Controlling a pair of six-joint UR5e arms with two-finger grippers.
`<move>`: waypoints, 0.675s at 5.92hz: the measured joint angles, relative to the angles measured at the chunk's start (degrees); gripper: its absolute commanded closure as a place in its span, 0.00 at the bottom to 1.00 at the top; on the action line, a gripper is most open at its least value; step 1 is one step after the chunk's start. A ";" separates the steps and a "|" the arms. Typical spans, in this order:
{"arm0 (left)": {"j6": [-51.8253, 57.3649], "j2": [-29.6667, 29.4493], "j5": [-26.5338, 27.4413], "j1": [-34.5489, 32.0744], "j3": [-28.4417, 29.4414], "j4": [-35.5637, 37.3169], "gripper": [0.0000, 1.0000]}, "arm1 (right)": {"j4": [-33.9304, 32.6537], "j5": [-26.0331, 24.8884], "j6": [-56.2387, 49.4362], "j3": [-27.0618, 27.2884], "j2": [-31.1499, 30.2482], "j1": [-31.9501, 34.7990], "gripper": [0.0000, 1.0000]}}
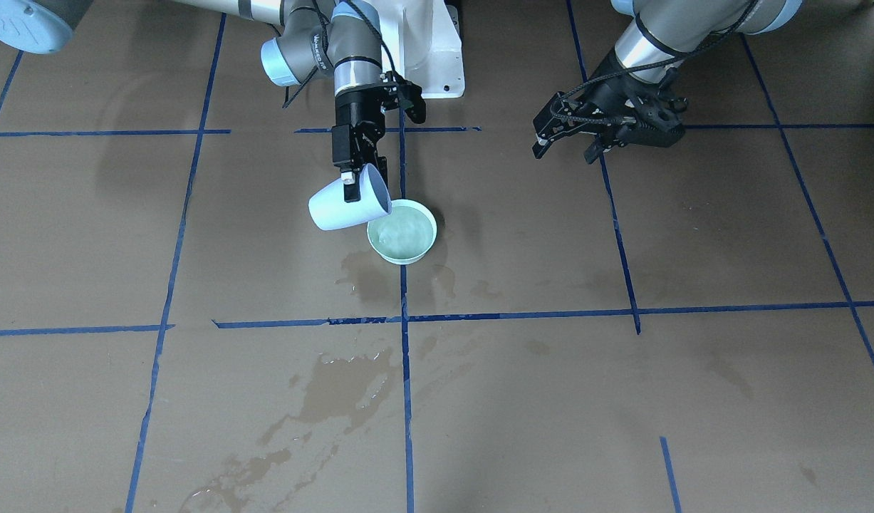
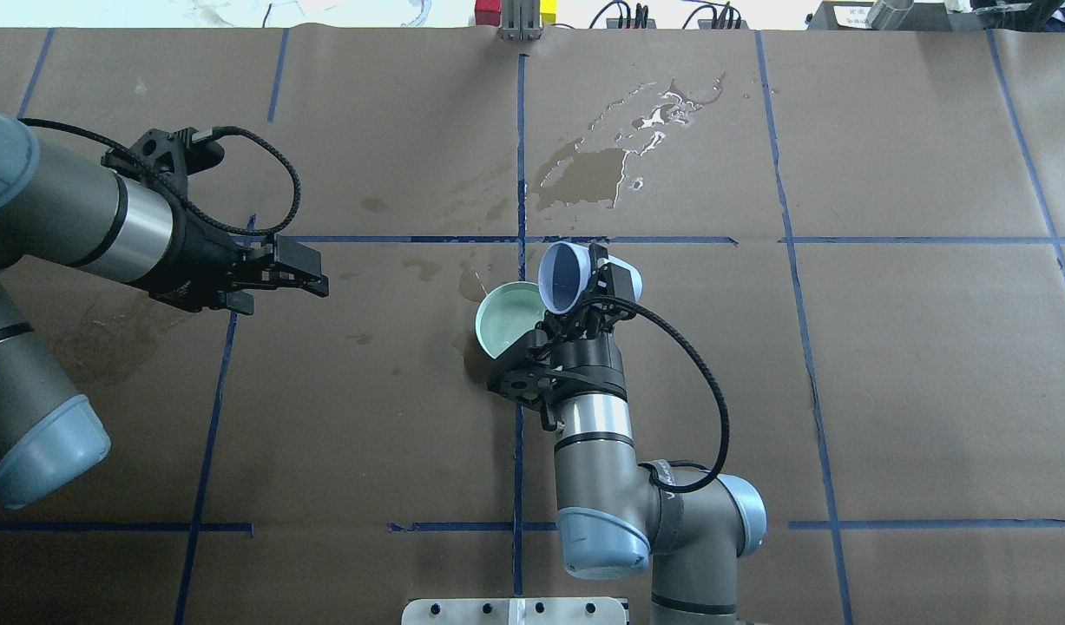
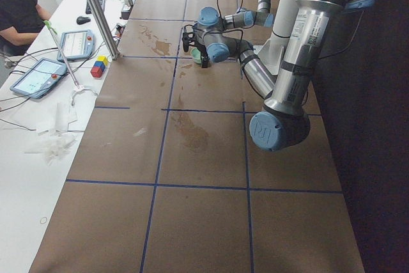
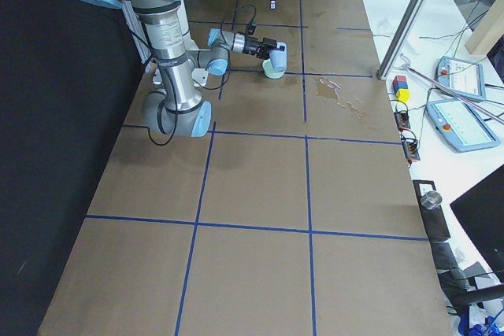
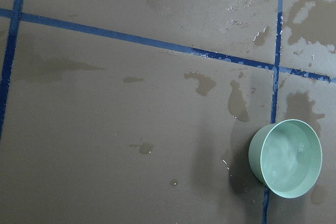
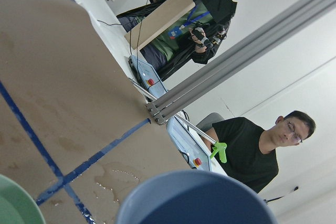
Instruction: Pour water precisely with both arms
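My right gripper [image 1: 358,182] is closed around the sides of a pale blue cup [image 1: 340,203], which is tipped on its side with its mouth over a mint-green bowl [image 1: 402,231]. Water [image 1: 406,229] lies rippling in the bowl. From overhead, the cup [image 2: 567,276] hangs at the far right edge of the bowl [image 2: 506,321]. My left gripper [image 1: 566,148] hovers open and empty well to the side, above bare paper [image 2: 311,279]. The left wrist view shows the bowl [image 5: 286,158] with water [image 5: 291,156] in it. The cup's rim [image 6: 194,198] fills the bottom of the right wrist view.
Brown paper with blue tape lines [image 1: 404,317] covers the table. Wet stains [image 1: 347,388] spread beyond the bowl. The white pedestal [image 1: 437,50] stands at the robot's side. Tablets [image 4: 461,120], coloured blocks [image 4: 400,86], a metal post [image 4: 405,17] and seated people [image 6: 249,150] line the far side.
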 measured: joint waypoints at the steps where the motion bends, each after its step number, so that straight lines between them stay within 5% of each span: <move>1: 0.00 0.00 0.00 0.00 -0.04 0.00 0.00 | 0.03 1.74 10.19 3.30 -2.83 0.07 1.00; 4: 0.00 0.37 0.02 0.00 -0.06 0.00 0.00 | 0.09 5.56 32.27 13.49 -16.19 0.27 1.00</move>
